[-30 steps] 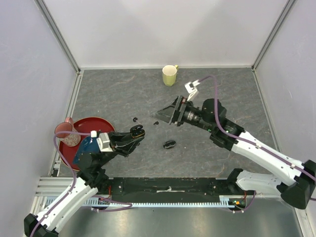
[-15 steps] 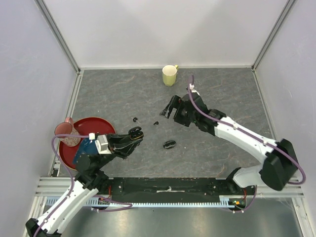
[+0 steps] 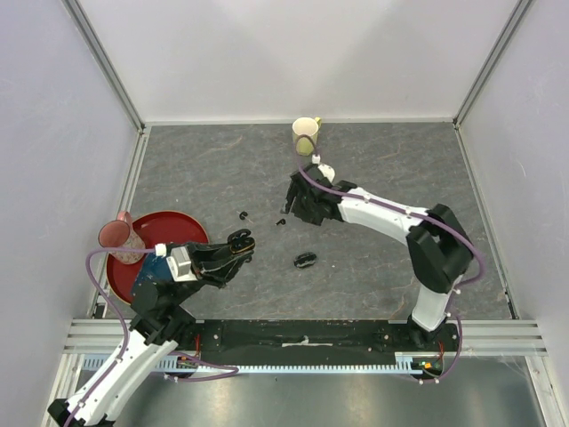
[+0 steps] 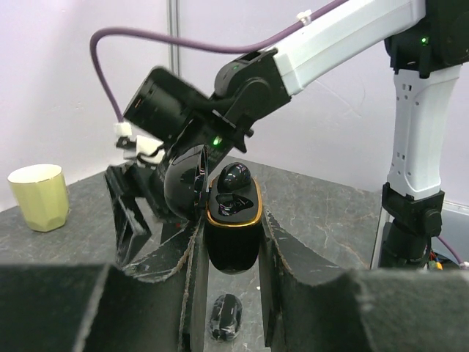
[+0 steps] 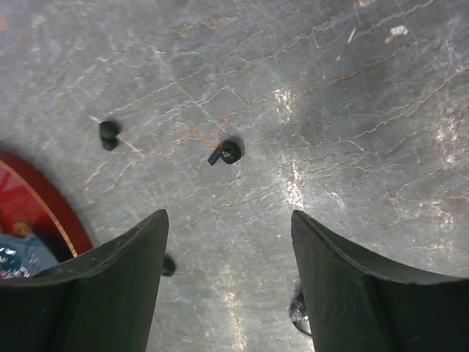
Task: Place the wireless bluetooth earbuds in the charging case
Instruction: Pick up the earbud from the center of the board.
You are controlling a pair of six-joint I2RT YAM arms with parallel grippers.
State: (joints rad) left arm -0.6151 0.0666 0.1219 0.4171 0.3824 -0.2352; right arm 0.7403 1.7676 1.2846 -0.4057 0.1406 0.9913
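Open tabletop (image 5: 330,110) rings the earbud (image 5: 229,152) before the spread right fingers (image 5: 110,293); the red plate (image 5: 29,198) stands aside.

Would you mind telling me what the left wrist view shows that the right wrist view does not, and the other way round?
Only the left wrist view shows the open black charging case with a gold rim, gripped by the left gripper, a pale yellow cup and a closed black pebble-like case on the table below. Only the right wrist view shows a tiny black earbud, a second earbud to its left, and the red plate's rim. Both show the grey marbled tabletop and the open right gripper above it.
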